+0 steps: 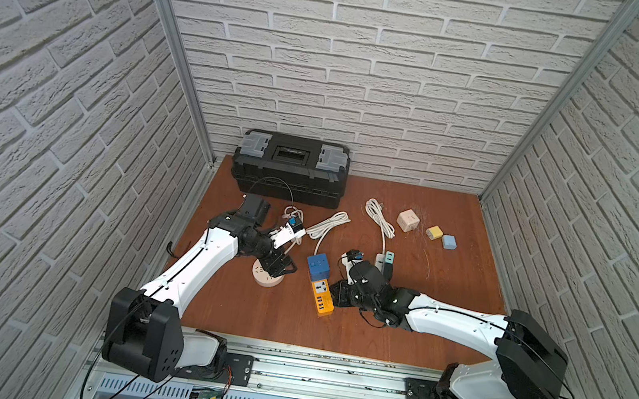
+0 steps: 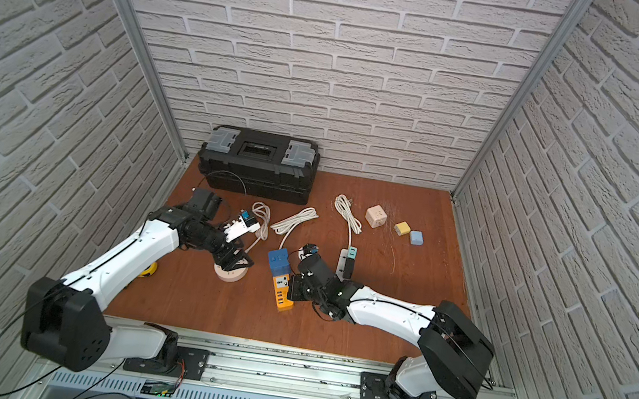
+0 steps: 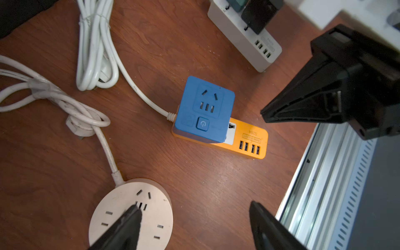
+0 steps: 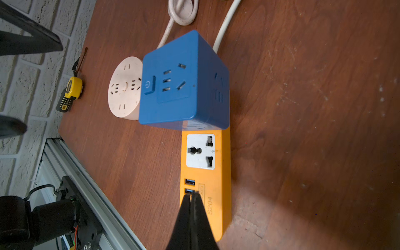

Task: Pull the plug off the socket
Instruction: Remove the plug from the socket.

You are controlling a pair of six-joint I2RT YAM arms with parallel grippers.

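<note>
The plug is a blue cube adapter seated on the cable end of the socket, an orange power strip lying mid-table. My right gripper is shut with nothing between its fingers. Its tips sit on or just over the strip's USB end, a little short of the cube. My left gripper is open and hangs over a round white socket, left of the cube and apart from it. In the left wrist view the cube and strip show whole.
A black toolbox stands at the back wall. Coiled white cables lie behind the cube. A white strip with dark adapters sits just behind my right wrist. Three small cubes lie at the back right, and a yellow tape measure lies by the left wall.
</note>
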